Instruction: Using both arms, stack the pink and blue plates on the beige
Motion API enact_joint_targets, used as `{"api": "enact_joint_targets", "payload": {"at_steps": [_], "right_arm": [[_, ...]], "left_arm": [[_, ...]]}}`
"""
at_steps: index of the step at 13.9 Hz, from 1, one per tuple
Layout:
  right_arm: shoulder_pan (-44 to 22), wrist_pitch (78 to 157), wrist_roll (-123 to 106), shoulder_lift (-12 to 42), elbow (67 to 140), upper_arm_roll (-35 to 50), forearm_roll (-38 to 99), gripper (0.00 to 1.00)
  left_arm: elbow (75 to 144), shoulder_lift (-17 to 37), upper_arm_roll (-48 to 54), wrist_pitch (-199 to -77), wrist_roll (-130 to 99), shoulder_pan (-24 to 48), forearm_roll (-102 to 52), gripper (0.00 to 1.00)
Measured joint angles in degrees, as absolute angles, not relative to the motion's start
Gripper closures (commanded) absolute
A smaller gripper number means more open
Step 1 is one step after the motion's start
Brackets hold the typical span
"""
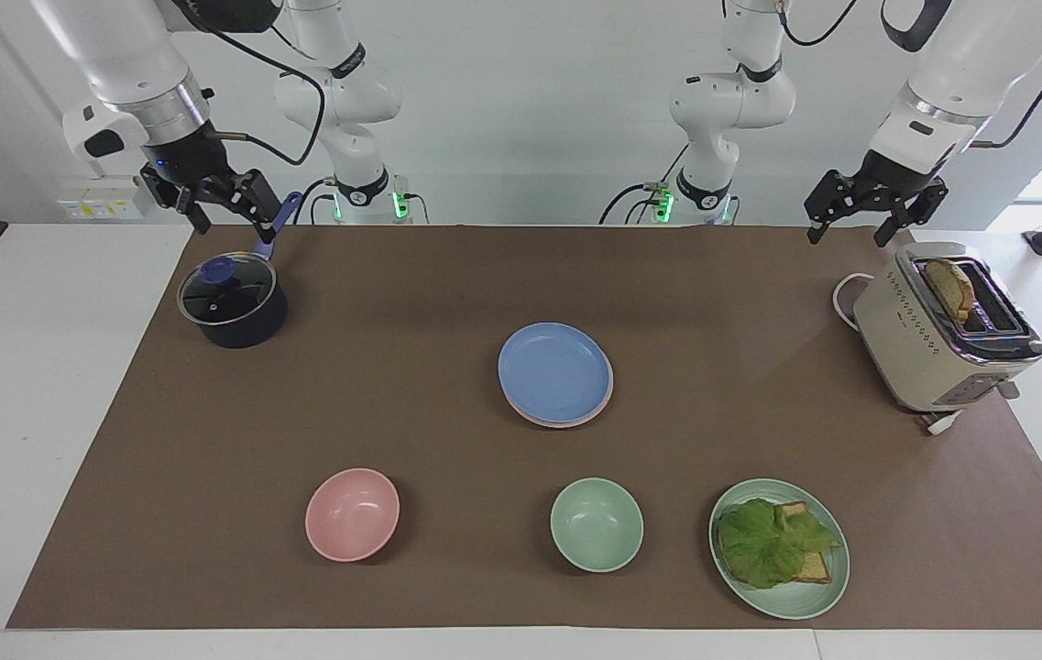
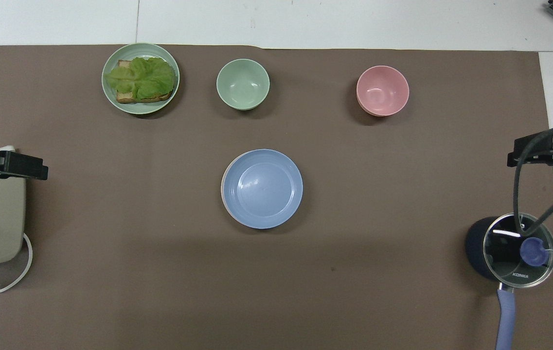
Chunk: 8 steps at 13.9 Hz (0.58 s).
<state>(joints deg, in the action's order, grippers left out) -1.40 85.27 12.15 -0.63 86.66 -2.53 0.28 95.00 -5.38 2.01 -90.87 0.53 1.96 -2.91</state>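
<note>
The blue plate [image 1: 554, 371] [image 2: 262, 188] lies on top of a stack in the middle of the mat. A thin pink plate rim [image 1: 568, 423] [image 2: 223, 193] shows just under it. The beige plate is hidden under the stack. My right gripper [image 1: 232, 225] [image 2: 548, 151] hangs open and holds nothing, raised over the mat's edge beside the pot at the right arm's end. My left gripper [image 1: 848, 235] [image 2: 9, 165] hangs open and holds nothing, over the toaster at the left arm's end, where that arm waits.
A dark pot with a glass lid [image 1: 233, 301] [image 2: 512, 248] stands at the right arm's end. A cream toaster [image 1: 942, 335] holds a bread slice. Farther from the robots stand a pink bowl [image 1: 352, 513], a green bowl [image 1: 596, 524] and a green plate [image 1: 828, 591] with a lettuce sandwich.
</note>
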Motion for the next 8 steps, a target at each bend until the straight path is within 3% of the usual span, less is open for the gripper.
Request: {"api": "enact_joint_targets", "payload": {"at_steps": [8], "right_arm": [[-1.4,85.6,10.4,-0.2,86.3,-2.0,-1.1,0.0]], "left_arm": [[95.0,-5.4,2.0,-90.9,0.5,2.0,-2.9,0.0]]}}
